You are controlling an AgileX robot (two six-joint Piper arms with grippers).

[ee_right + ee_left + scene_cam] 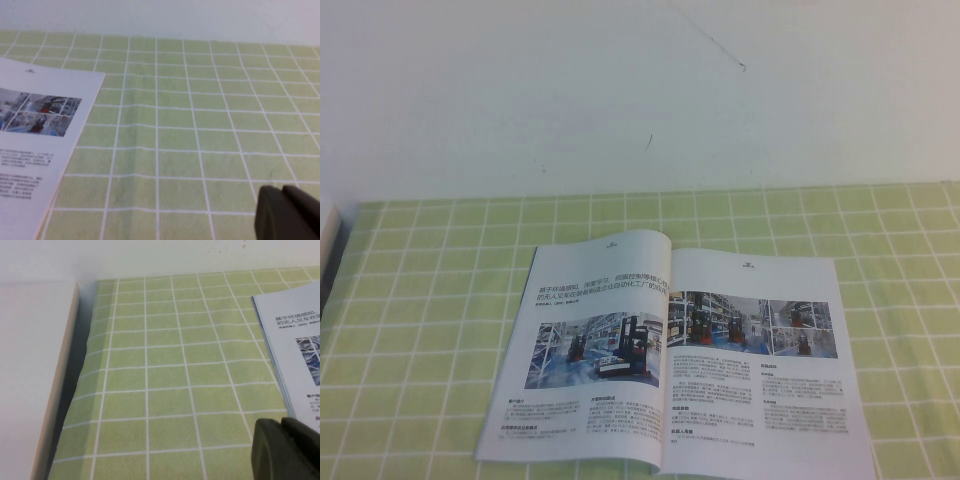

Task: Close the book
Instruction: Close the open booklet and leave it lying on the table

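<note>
Only wrist views show left tool (pixel 285 447), right tool (pixel 287 212) flanking open book (pixel 670 350); openness unclear

Only a dark tip of the left gripper (pixel 286 450) shows, hanging low. The right gripper (pixel 287 212) hangs likewise, touching nothing.

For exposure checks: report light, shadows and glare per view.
High view: flat, even light, no glare on the open magazine, neither tool visible. Left wrist view: a shadow band on the checked cloth beside the white board; left tool underlit, near the magazine's edge. Right wrist view: even, glare-free; right tool dark, over bare cloth.
</note>
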